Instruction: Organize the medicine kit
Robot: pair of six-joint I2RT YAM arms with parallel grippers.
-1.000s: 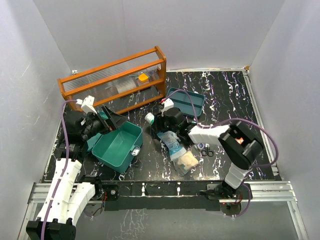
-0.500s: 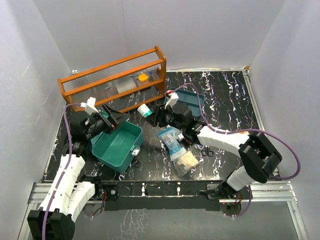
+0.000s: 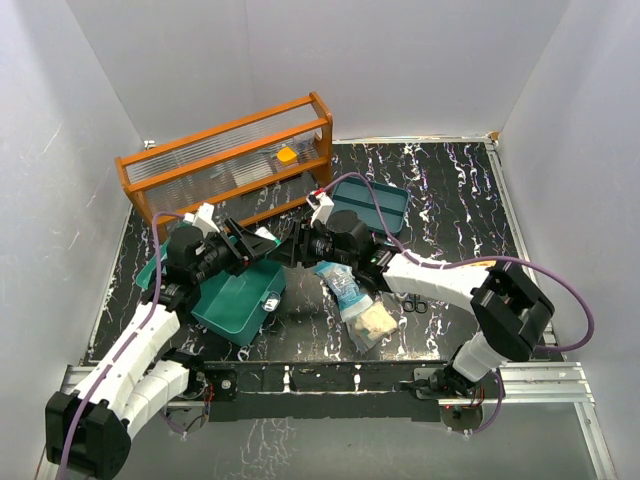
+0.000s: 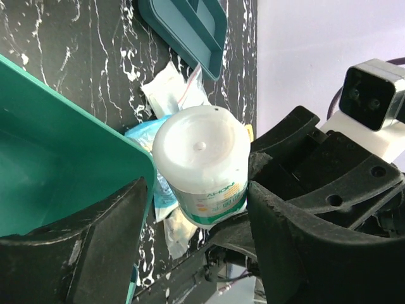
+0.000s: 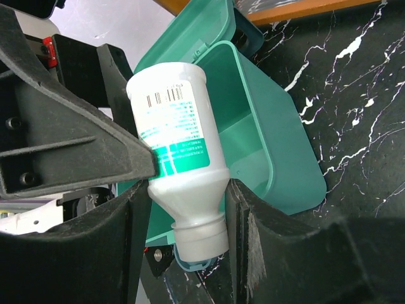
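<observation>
**Hidden or unclear**
- Bottle (image 5: 179,149): white, with a green-banded label. From overhead my two claws cover it almost wholly. The label print is too small to read.
- Medicine kit (image 3: 238,300): my left arm covers its far-left part overhead, so I cannot judge its long axis.
- Left claw (image 4: 197,196): its fingers flank the bottle's base end, and one finger touches the bottle's side. I cannot tell whether the grip is firm.
- Scissors (image 3: 415,303): small and dark, and half hidden by my right forearm.

**Pose**
- Left arm: reaches forward and inward over the kit, wrist turned toward my right arm.
- Right arm: stretches leftward across the worktop (image 3: 460,200) with its elbow low.
- Right claw (image 5: 187,202): closed on the bottle's shoulder, just above the cap.
- The two claws meet nose to nose above the kit's right rim.

**Orientation**
- Bottle: held off the worktop. Its long axis runs from claw to claw, flat base toward the left claw and cap toward the right.
- Medicine kit: near-left on the worktop, skewed to its edges. It opens upward, with the lid (image 5: 190,28) swung back and the white latch side facing near-right.
- Tray insert (image 3: 378,205): apart from the kit, at the back near the rack (image 3: 225,160).
- Packets (image 3: 355,300): lying just right of the kit.
</observation>
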